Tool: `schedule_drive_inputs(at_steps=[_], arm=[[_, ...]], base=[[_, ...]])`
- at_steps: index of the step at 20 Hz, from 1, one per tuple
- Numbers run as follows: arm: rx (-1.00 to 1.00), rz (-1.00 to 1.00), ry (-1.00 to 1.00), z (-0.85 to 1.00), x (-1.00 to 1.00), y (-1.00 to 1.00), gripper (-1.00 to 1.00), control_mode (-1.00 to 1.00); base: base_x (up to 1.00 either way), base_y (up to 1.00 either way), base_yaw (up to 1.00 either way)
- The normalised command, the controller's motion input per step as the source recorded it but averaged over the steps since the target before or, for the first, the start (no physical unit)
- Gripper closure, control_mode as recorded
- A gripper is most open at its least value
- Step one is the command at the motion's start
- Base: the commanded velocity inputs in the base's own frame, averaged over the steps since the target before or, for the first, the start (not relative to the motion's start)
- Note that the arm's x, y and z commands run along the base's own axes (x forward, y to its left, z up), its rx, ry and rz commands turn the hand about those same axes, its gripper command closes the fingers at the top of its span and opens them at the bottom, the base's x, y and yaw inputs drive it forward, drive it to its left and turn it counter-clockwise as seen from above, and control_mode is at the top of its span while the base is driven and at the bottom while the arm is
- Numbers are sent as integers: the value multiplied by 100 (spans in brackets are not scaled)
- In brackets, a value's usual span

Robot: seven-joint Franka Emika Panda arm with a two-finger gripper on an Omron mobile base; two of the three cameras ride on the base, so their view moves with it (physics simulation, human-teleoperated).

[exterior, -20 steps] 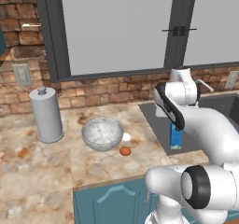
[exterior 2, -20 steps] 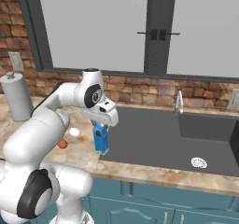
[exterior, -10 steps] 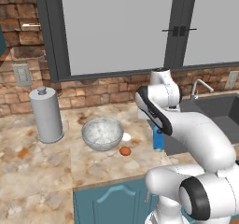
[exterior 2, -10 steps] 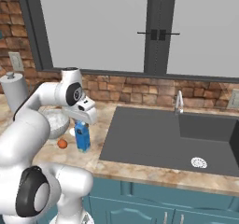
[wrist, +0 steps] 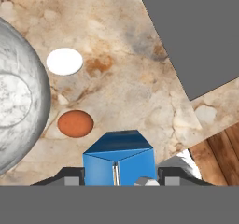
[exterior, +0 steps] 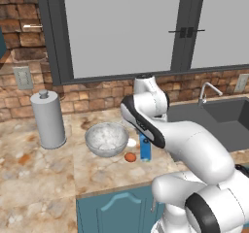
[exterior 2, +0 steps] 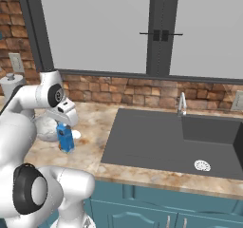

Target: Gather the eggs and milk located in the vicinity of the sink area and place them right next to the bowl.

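A: Where is the milk carton (exterior: 145, 147)?

B: Upright, clamped between the 2 fingers of the gripper (wrist: 118, 178), low over the marble counter (exterior: 44, 171), just beside the orange-brown egg (exterior: 130, 157) and near the silvery bowl (exterior: 106, 139).

A: And the other egg?

B: The white egg (wrist: 64, 61) lies on the counter by the bowl's rim, a little apart from the orange-brown one.

A: The sink?

B: The dark grey sink basin (exterior 2: 156, 141) with its curved tap (exterior 2: 181, 103) sits well to the carton's right; a grey canister with a knob (exterior: 47, 120) stands left of the bowl.
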Motion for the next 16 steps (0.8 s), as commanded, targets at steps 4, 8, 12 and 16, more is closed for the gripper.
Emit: schedule_drive_inputs(at_steps=[4, 8, 12, 16], arm=[[0, 0, -4, -1, -19, 33, 100, -100], [0, 0, 0, 0, -21, 7, 100, -100], [0, 1, 0, 0, -9, 1, 100, -100], [0, 0, -3, -1, 7, 15, 100, -100]], base=[[0, 0, 0], [0, 0, 0], [0, 0, 0], [0, 0, 0]])
